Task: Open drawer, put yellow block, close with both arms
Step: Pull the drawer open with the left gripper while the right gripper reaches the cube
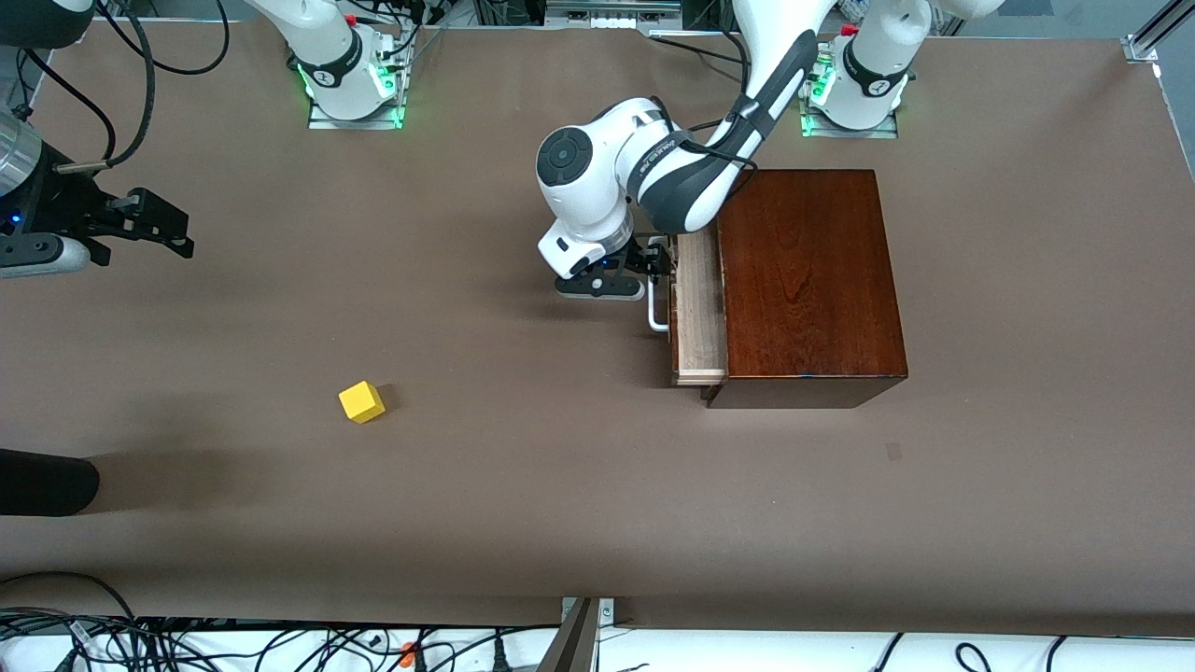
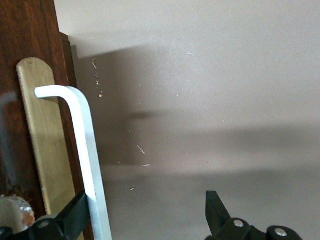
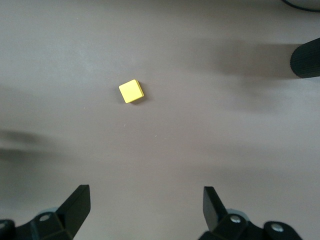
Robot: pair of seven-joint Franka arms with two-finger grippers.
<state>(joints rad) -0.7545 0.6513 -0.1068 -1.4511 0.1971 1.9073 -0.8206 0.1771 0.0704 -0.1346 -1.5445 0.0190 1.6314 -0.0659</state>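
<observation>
The drawer (image 1: 700, 313) stood only a little way out of the reddish-brown wooden box (image 1: 810, 280), so the opening step was begun but, by my judgement, far from finished. The left hand (image 1: 653, 264) sat at the drawer's front, at about nine o'clock from the box in the front view. In the left wrist view its fingers (image 2: 75, 216) were spread wide, one of them touching the white handle (image 2: 87, 150) from the drawer side and the other well apart from it, so the handle lay between them unclamped; it looked hooked rather than gripped. The yellow block (image 1: 361, 402) lay untouched on the bare tabletop (image 1: 560, 485), well apart from the box, at roughly eight o'clock from it and nearer the front camera, toward the right arm's end. The right hand (image 1: 149, 224) waited in the air over that end of the tabletop, fully open and holding nothing, with the block in its wrist view. Still left: pulling the drawer out far enough, picking up and placing the block, and closing.
</observation>
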